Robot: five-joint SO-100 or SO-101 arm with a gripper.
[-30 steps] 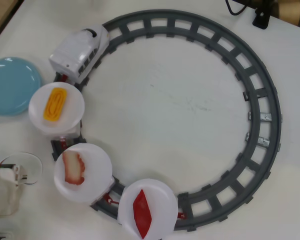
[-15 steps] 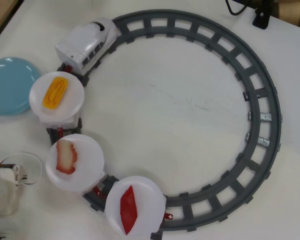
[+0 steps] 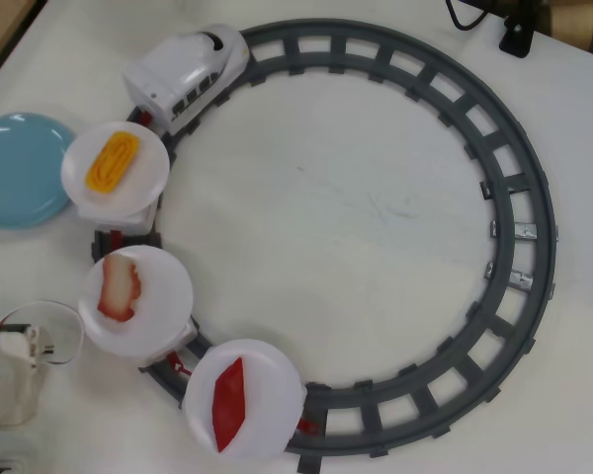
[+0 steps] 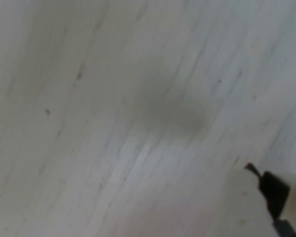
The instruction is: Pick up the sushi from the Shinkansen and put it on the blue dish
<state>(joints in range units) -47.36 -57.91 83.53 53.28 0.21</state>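
1. Arm: only a white part w/ red and white wires shows at 8 o'clock of the overhead view [image 3: 10,370], low over the tabletop [image 3: 356,197]. End effector: a dark tip at 4 o'clock in the blurry wrist view [image 4: 274,195]; can't tell how far the jaws are apart.
2. Sushi [image 3: 228,403]: flat, glossy red, pointed ends, lying on the rear white plate [image 3: 267,380] at 6 o'clock of the grey ring track [image 3: 529,197].
3. Shinkansen [image 3: 188,71]: smooth white plastic, rounded nose (at 11 o'clock).
4. Blue dish [image 3: 15,173]: round, glossy, at 9 o'clock, its edge partly under the plate w/ the ridged yellow piece [image 3: 113,161].
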